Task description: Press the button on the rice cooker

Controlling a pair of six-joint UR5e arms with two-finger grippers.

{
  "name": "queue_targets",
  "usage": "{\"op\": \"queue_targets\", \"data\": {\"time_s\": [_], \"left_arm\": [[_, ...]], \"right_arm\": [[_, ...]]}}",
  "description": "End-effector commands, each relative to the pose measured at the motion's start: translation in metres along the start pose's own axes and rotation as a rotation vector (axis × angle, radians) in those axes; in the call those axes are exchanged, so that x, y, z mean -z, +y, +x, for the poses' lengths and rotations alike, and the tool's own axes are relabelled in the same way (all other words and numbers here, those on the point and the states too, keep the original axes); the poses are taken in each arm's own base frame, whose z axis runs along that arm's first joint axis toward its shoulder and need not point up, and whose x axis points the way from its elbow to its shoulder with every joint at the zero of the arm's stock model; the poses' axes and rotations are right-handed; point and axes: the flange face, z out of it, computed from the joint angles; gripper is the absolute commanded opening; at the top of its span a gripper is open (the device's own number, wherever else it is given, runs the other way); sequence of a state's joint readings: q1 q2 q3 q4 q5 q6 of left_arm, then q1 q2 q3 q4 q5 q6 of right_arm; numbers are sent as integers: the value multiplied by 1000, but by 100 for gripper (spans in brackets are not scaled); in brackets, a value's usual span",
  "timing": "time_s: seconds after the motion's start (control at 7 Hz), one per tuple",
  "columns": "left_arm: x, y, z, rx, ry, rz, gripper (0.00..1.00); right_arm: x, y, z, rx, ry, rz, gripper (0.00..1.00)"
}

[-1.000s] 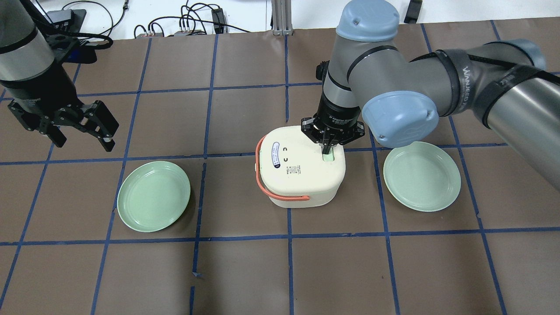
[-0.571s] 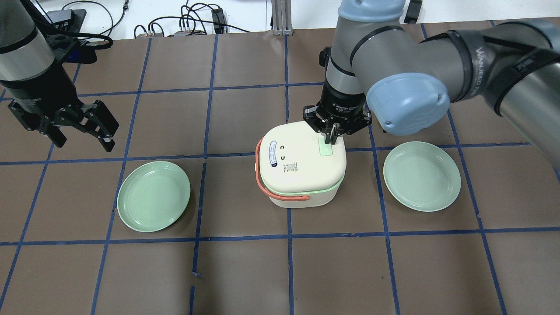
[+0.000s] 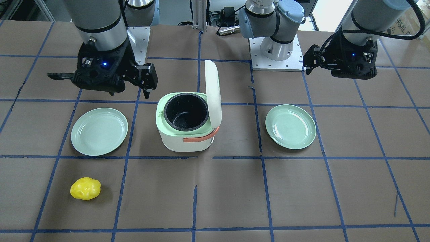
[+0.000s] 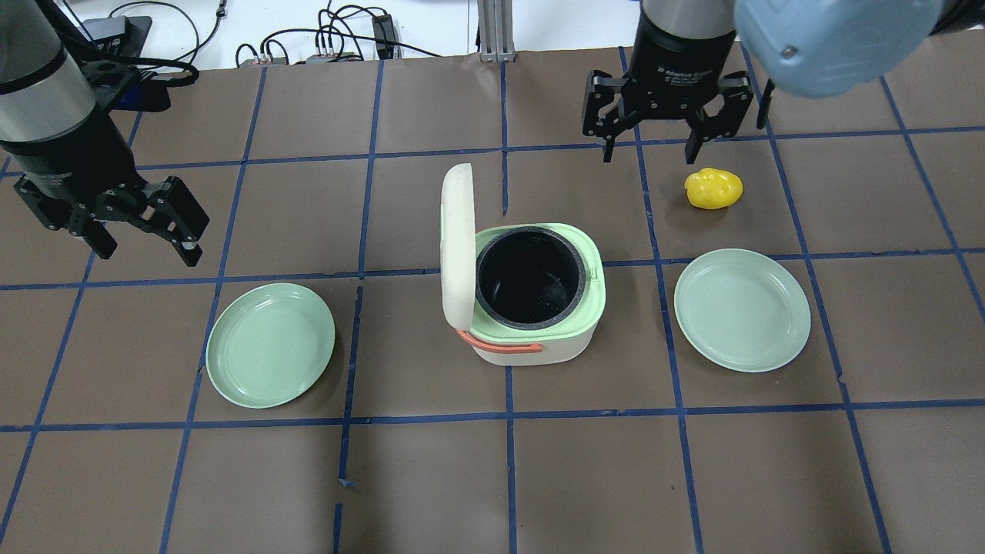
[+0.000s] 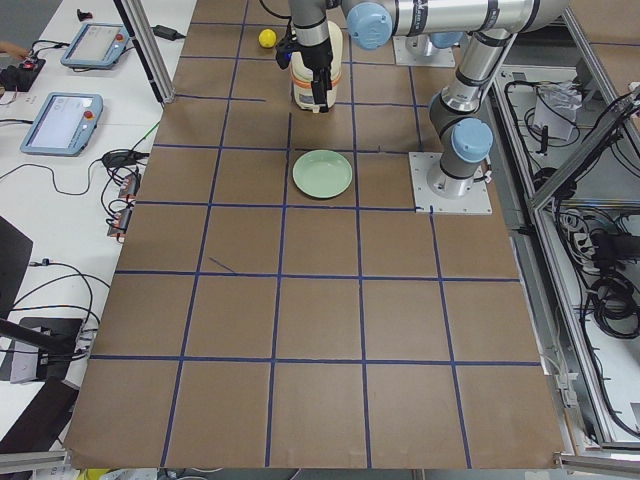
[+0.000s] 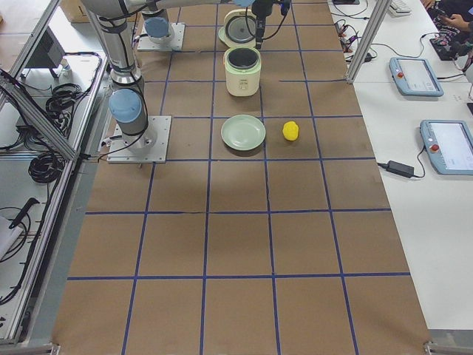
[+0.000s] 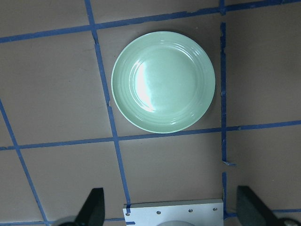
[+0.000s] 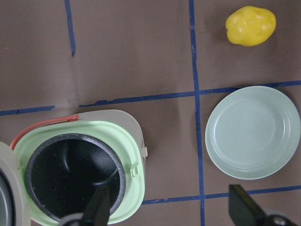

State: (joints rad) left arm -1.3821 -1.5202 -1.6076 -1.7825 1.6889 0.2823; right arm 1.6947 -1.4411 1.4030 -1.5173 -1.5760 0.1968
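Observation:
The white rice cooker [image 4: 531, 346] stands mid-table with its lid [image 4: 459, 246] swung upright on the left. Its mint-green rim [image 4: 591, 254] and black inner pot [image 4: 529, 278] are exposed. The coral handle [image 4: 500, 346] lies along the front. The cooker also shows in the front-facing view [image 3: 186, 143] and in the right wrist view [image 8: 134, 141]. My right gripper [image 4: 652, 152] hangs open and empty beyond the cooker, to its right, clear of it. My left gripper [image 4: 146, 246] is open and empty at the far left. The lid's button is hidden.
Mint-green plates lie left [image 4: 270, 344] and right [image 4: 742, 309] of the cooker. A yellow lumpy object [image 4: 714, 188] lies beyond the right plate, just below my right gripper in the overhead view. Cables lie past the table's far edge.
The lid has gone from barely ajar to fully upright. My right gripper left the lid's green button, moved up and away, and opened. The left arm has not moved.

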Motion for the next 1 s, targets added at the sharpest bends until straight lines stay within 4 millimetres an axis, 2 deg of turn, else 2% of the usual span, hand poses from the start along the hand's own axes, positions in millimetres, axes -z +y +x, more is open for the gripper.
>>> {"op": "queue_targets", "data": {"time_s": [0.0, 0.86], "left_arm": [[1, 1, 0, 0, 0, 1, 100], [0, 0, 0, 0, 0, 0, 100]], "right_arm": [[2, -13, 41, 19, 2, -25, 100], [-11, -13, 40, 50, -3, -41, 100]]}}
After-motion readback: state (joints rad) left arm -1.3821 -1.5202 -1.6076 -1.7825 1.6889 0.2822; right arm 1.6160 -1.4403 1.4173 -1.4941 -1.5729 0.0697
